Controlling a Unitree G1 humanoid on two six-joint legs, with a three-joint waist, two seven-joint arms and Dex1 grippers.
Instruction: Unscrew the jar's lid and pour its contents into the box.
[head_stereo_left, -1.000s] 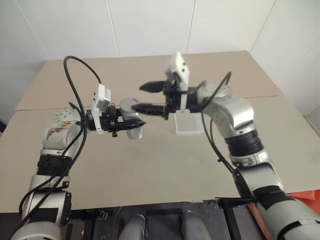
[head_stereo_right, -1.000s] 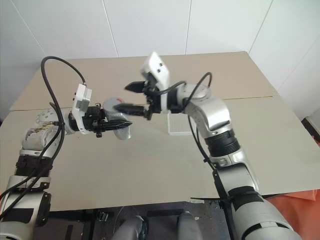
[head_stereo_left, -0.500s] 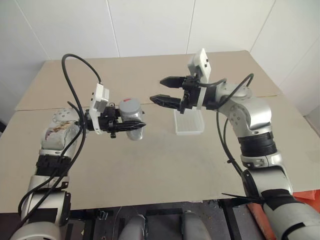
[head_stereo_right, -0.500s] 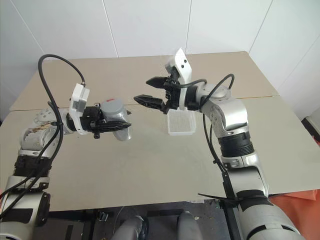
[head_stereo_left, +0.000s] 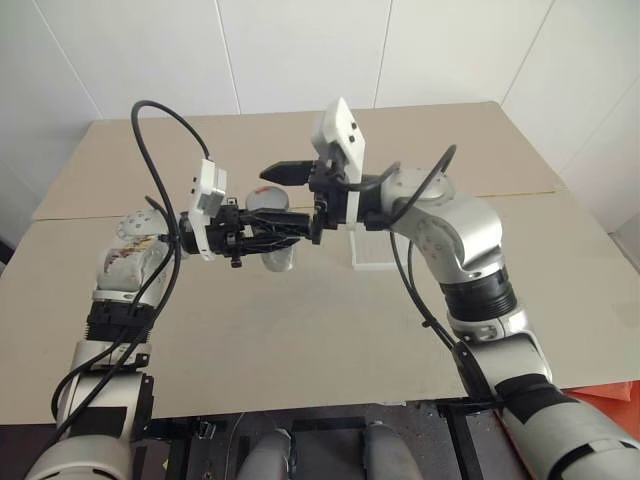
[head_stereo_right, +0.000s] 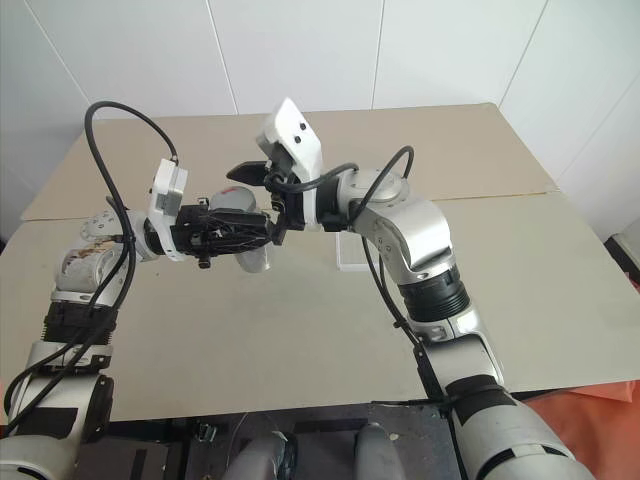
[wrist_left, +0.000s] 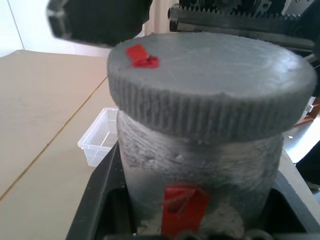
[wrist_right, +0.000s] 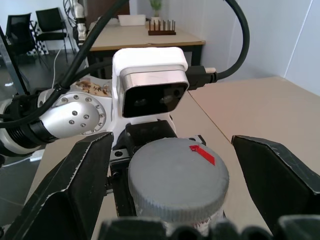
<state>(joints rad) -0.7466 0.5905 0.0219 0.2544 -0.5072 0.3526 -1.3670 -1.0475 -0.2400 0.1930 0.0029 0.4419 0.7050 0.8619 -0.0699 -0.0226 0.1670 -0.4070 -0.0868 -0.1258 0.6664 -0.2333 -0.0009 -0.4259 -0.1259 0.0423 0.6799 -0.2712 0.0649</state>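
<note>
White wall panels stood behind a broad tan worktop (head_stereo_left: 300, 330), where one box (head_stereo_left: 375, 247) lay just past the two arms.

From the head views, the left gripper (head_stereo_left: 262, 232) pointed across toward the right, its fingers clamped on the one jar (head_stereo_left: 272, 238), which it held up off the worktop. The right gripper (head_stereo_left: 298, 195) faced it from the other side, fingers apart, one above the jar's top and one below.

From the left wrist view, the jar (wrist_left: 200, 165) sat upright between that gripper's fingers, a red stripe on its side, and the single grey lid (wrist_left: 210, 90) was still screwed on, a small red mark on top. The box (wrist_left: 102, 137) lay on the worktop beyond. I could not make out the contents through the wall of the jar.

From the right wrist view, the lid (wrist_right: 177, 177) lay between the two spread fingers (wrist_right: 75, 180), neither touching its ribbed edge.

I judged the unscrewing step barely begun. Next the right fingers would need to close squarely on the lid's edge, then twist while the left held firm.
</note>
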